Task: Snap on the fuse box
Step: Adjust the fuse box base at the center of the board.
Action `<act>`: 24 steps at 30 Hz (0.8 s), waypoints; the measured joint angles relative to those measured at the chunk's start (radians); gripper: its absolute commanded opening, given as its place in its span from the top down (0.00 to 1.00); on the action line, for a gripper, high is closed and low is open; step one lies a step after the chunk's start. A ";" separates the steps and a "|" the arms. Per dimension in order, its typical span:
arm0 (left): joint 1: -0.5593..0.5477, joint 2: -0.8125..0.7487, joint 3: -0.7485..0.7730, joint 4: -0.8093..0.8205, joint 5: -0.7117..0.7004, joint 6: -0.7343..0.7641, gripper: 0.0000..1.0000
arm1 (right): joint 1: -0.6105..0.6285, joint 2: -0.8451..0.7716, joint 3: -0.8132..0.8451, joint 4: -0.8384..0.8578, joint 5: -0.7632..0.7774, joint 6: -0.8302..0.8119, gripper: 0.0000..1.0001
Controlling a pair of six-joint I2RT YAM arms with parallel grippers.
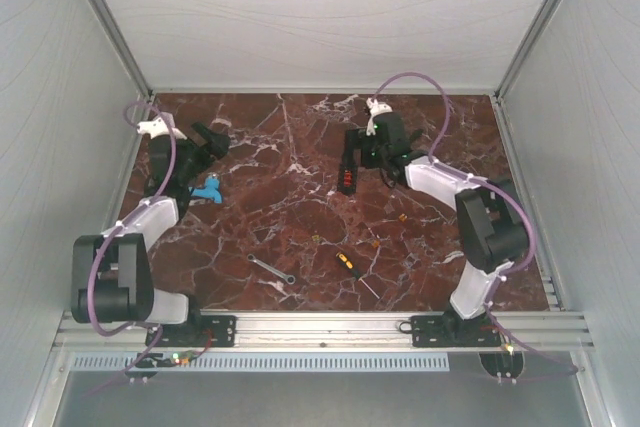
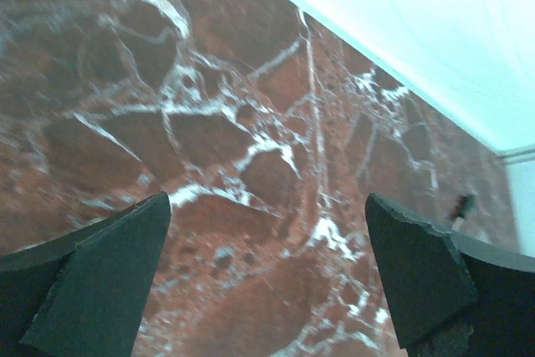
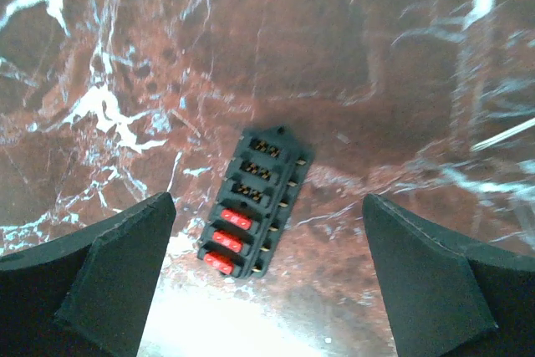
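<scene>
The fuse box (image 3: 251,202) is a small black block lying flat on the marble table (image 3: 401,56). Three red fuses fill its near slots and three far slots are empty. In the top view the fuse box (image 1: 348,172) lies at the back centre-right. My right gripper (image 3: 267,240) hovers above it, open and empty, fingers apart on either side; in the top view the right gripper (image 1: 373,159) is just right of the box. My left gripper (image 1: 205,145) is open and empty at the back left; its wrist view shows the left gripper (image 2: 267,206) over bare marble. I cannot make out a cover.
A blue object (image 1: 208,190) lies next to the left arm. A silver wrench (image 1: 271,268) and a yellow-and-black screwdriver (image 1: 346,262) lie near the front centre. Loose orange fuses (image 1: 375,243) are scattered mid-table. White walls enclose the table (image 1: 300,197) on three sides.
</scene>
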 measured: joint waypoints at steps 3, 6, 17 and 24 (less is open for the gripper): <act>0.001 0.000 -0.006 -0.032 0.068 -0.110 0.00 | 0.042 0.059 0.036 -0.063 0.006 0.045 0.10; -0.018 0.000 -0.017 -0.051 0.110 -0.189 0.00 | 0.075 0.113 0.071 -0.118 0.021 0.081 0.14; -0.173 0.020 -0.049 -0.101 0.146 -0.266 0.02 | 0.153 0.159 0.085 -0.176 -0.006 0.135 0.19; -0.191 0.024 -0.050 -0.109 0.139 -0.265 0.03 | 0.201 0.172 0.091 -0.138 -0.188 0.126 0.22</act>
